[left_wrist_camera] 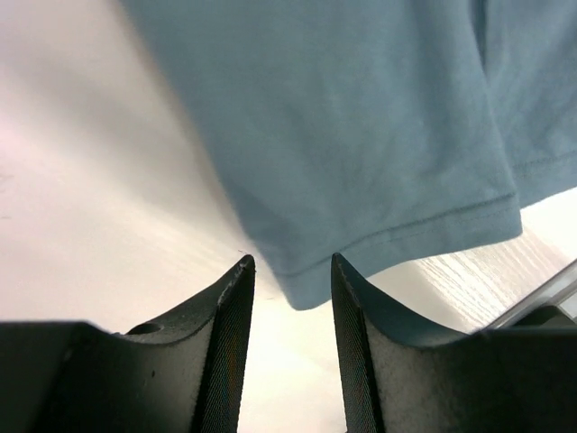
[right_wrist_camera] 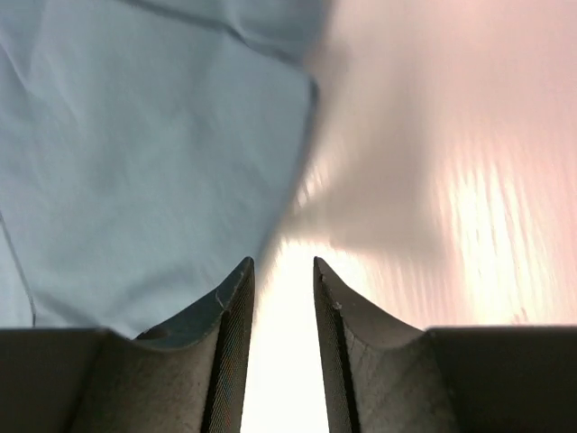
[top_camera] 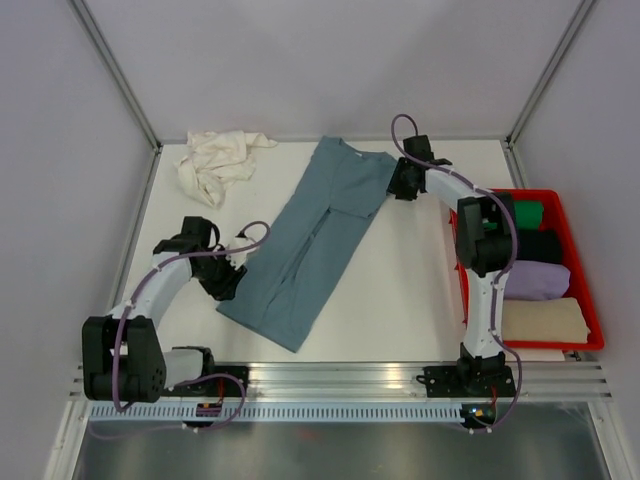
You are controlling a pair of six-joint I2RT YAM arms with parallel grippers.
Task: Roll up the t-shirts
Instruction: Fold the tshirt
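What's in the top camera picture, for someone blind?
A folded blue-grey cotton t-shirt lies diagonally on the white table between two robot arms. A crumpled cream-white t-shirt sits back left; a red plastic crate of clothes sits right.

White bench fills frame centre. Pale grey wall panels enclose it on three sides, joined by aluminium corner posts. Aluminium rail spans the lower edge

Left arm bent, right arm stretched forward, with left hand and right hand both showing jaws partly apart.
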